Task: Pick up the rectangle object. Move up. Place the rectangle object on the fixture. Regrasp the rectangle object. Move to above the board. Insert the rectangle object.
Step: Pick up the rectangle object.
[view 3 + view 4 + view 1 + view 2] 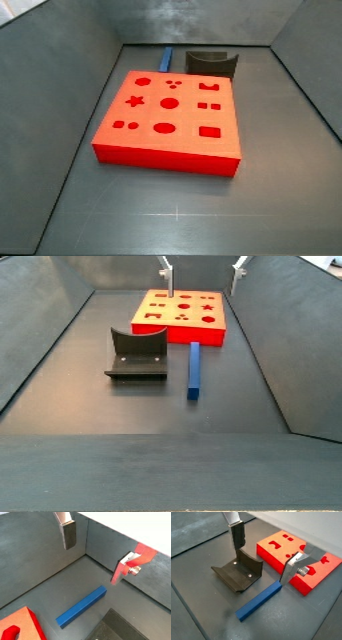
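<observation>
- Hand (264,554): two flat silver fingers with dark pads, spread wide with nothing between them, hanging well above the blue bar. In a side view only the fingertips show at the top edge, above the far side of the board.
- Rectangle object, a long slim smooth blue bar (194,368): lying flat on the dark grey floor (147,411), not yet picked up. It sits just beside the fixture, apart from it, with its far end close to the board's edge; whether the two touch I cannot tell.
- Fixture, a small dark grey-black holder with a U-shaped recess (136,356): stands beside the blue bar, recess empty.
- Board, a thick orange-red square block with shaped holes (167,110): beyond the bar from the nearer side camera, nothing yet inserted.
- Judged stage: the pick-up, approach only.
- Risks from here:
  - The bar is slim and smooth; pinched off-centre along its length it may tilt or swing on the lift.
  - Fingers not squared across the narrow width could nudge the bar into the fixture or board.
  - Descending too low drives the fingertips onto the floor.
</observation>
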